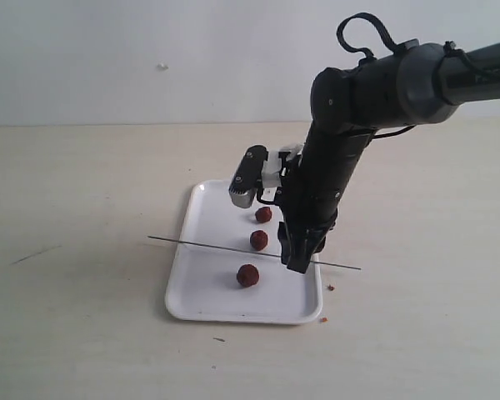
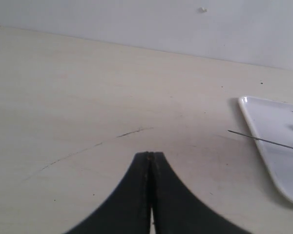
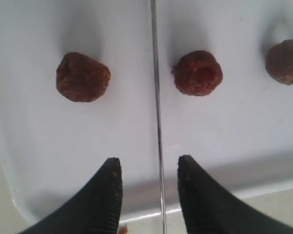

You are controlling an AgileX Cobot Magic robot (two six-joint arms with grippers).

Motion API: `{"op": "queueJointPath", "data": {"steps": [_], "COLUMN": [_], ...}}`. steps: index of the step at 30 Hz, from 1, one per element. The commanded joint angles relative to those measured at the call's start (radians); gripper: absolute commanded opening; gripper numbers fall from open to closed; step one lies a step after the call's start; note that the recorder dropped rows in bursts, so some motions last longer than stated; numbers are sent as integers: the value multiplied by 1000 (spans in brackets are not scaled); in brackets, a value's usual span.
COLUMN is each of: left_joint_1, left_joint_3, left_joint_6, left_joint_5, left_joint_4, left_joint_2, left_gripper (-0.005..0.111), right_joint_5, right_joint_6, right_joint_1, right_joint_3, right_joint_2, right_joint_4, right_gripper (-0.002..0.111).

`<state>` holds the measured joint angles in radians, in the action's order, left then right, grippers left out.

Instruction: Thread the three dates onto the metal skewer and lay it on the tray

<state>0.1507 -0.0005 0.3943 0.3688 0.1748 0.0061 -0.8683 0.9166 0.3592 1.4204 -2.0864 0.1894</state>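
From across the room the left arm is nowhere in the exterior view. Its own camera shows the left gripper (image 2: 150, 156) with its two black fingers pressed flat together over bare table, holding nothing. That camera catches just a corner of the tray (image 2: 263, 122), and a dark speck at the picture's edge that I can't identify.

The right arm's bulk hides part of the metal skewer (image 1: 225, 248) and the tray's right side. The right gripper (image 3: 150, 160) hangs low over the tray's rim with its tapered black fingers (image 3: 110, 195) partly open. The skewer runs through the gap between them, touching neither as far as the wrist camera shows.

The skewer is a thin, straight grey rod lying across the white tray (image 1: 202, 287), both ends overhanging onto the pale wood-grain table (image 1: 83, 183).

None of the three dates is on it. They sit loose on the tray, lumpy and reddish-brown: a far date (image 1: 263, 214), a middle date (image 1: 258, 240) just behind the rod, and a near date (image 1: 247, 275) in front of it. Close up, the far date is cut off by the frame. Tiny red crumbs (image 1: 331, 287) lie just off the tray.
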Motion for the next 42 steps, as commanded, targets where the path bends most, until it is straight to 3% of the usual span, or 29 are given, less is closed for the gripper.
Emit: {"op": "queueJointPath", "data": {"steps": [1,17,20,22,24,42], "left_joint_1": [-2,-2,-2,-2,-2,-2], "left_joint_3": [0,0,0,0,0,0], "left_joint_6": [2,2,2,2,2,2], "left_joint_5": [-1,-1,-1,-1,-1,-1], "left_joint_4": [-4,-4,-4,-4,-4,-4], "left_joint_2": [-6,-6,-6,-6,-6,-6], "left_gripper": [0,0,0,0,0,0], "right_joint_5": [10,31,31,18,8,-190], "right_joint_6": [-4,-4,-29,-31,-31,-29], "right_joint_1": [0,0,0,0,0,0], "right_joint_3": [6,6,6,6,6,6], "right_joint_2": [-22,-91,-91,-91,-91,142], "right_joint_4": [-12,-9,-9,-9,-9,-9], "right_gripper": [39,38,29,11,0,0]}}
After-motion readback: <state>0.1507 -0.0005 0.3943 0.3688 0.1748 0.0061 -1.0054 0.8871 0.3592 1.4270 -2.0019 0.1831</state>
